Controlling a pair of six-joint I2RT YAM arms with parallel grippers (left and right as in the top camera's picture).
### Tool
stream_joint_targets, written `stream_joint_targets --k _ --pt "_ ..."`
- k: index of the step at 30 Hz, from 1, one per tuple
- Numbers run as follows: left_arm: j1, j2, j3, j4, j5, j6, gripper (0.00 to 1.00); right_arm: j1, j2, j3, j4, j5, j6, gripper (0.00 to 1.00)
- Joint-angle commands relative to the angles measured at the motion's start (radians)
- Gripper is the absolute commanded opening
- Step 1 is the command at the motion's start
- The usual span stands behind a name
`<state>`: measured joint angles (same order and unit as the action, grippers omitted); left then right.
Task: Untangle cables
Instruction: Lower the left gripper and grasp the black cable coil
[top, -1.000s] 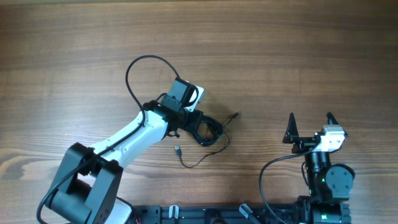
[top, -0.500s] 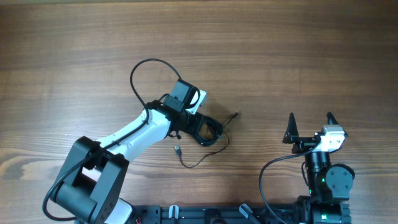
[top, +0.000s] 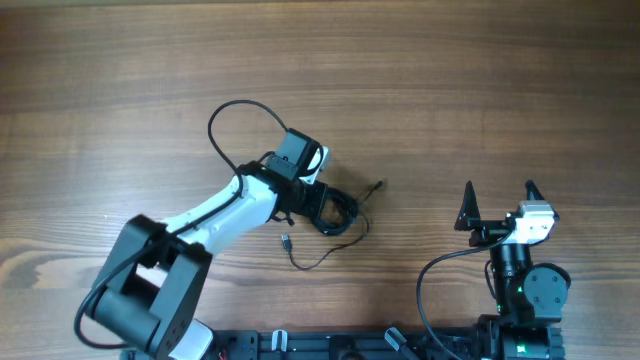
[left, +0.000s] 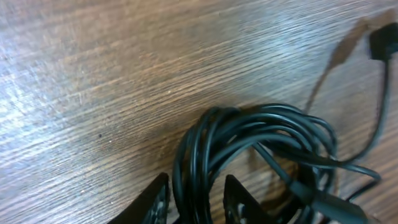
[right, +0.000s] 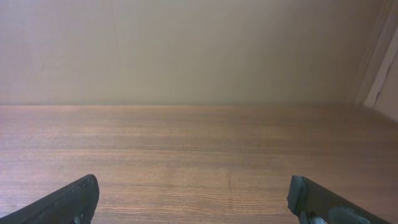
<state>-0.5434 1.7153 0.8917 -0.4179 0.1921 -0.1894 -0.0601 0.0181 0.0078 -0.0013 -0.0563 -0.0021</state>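
Black cord on brown wood. From the left, the left arm (top: 215, 215) slants across the bench (top: 480, 80) to the cables (top: 335, 208). They lie as one tight coil near the middle, with a loose tail running down to a small plug (top: 287, 241) and another end pointing up and right.

The wrist view shows the left claw (left: 196, 202) narrowed to a slim gap, with several strands of the coil's near edge between its tips, apparently pinched.

Far to the right, well apart from the cords, the right claw (top: 499, 190) is spread wide and holds nothing.

The risk I see is that the grip takes many strands at once. A pull would then drag the whole coil along the bench instead of freeing one loop, or cinch the loops tighter. With nothing pinning the other side, the bundle could also slip out of the tips.
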Motion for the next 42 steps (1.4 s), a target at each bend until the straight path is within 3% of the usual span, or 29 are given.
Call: stream_joint_targets --k 1,5,12,17,21,25,28,34,42 --pt "-0.005 0.074 0.01 -0.008 0.017 -0.066 0.25 -0.005 -0.013 -0.003 0.004 -0.013 -0.009 1.0" --pt "-0.005 0.085 0.01 -0.015 0.016 -0.081 0.04 -0.005 -0.013 -0.003 0.004 -0.013 -0.009 1.0" --pt "0.022 -0.025 0.012 -0.055 0.009 -0.08 0.04 -0.005 -0.013 -0.003 0.004 -0.013 -0.009 1.0" --pt "0.066 -0.143 0.012 -0.101 -0.124 -0.087 0.04 -0.005 -0.013 -0.003 0.004 -0.013 -0.009 1.0" --pt "0.093 -0.186 0.012 -0.157 -0.152 -0.266 0.04 -0.005 -0.013 -0.003 0.004 -0.013 -0.009 1.0" --pt "0.082 -0.18 0.01 -0.193 -0.101 -0.564 0.04 -0.005 -0.013 -0.003 0.004 -0.013 -0.009 1.0" --pt "0.056 -0.18 0.009 -0.174 -0.027 -0.661 0.04 -0.005 -0.013 -0.003 0.004 -0.013 -0.009 1.0" --pt "-0.021 -0.18 0.009 -0.132 -0.085 -0.623 0.04 -0.005 -0.013 -0.003 0.004 -0.013 -0.009 1.0" --pt "-0.041 -0.18 0.01 -0.167 -0.089 -0.236 0.04 -0.005 -0.013 -0.003 0.004 -0.013 -0.008 1.0"
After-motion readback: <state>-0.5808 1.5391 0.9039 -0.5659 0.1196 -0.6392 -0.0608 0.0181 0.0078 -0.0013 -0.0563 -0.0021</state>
